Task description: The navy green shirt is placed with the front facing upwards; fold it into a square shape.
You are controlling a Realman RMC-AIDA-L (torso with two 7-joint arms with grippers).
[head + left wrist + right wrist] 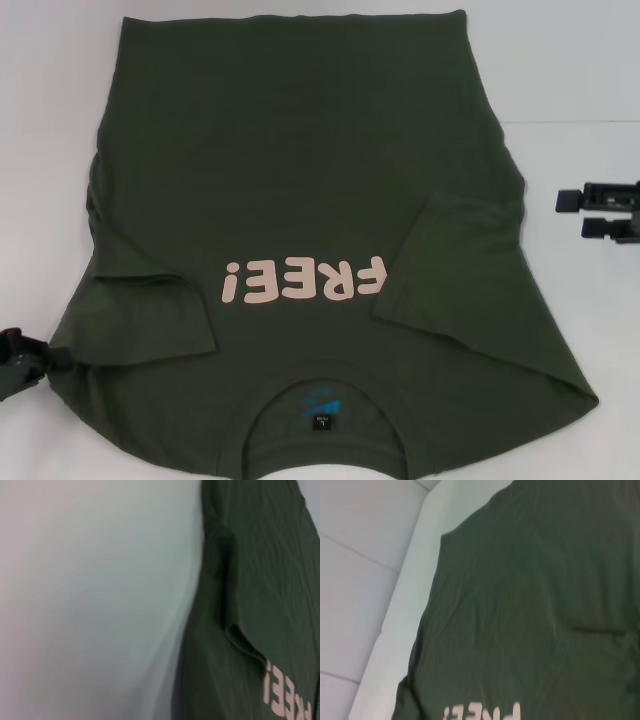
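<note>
- One dark olive-green short-sleeved cotton T-shirt (300, 190) is lying front up on the white table (590, 60), collar nearest the robot, pale pink "FREE!" lettering (305, 282) reading upside down.
- Both short sleeves are lying folded inward over the chest.
- The left gripper (22, 362) is sitting at the shirt's edge by the left shoulder, seemingly touching cloth; whether it is gripping, I cannot tell.
- The right gripper (578, 213) is waiting just off the shirt's right side, its fingers parted wide and holding nothing.
- Judging the next fold: both grippers should be pinching matching side edges and carrying them inward evenly, keeping the sleeves tucked and the cloth smooth.
</note>
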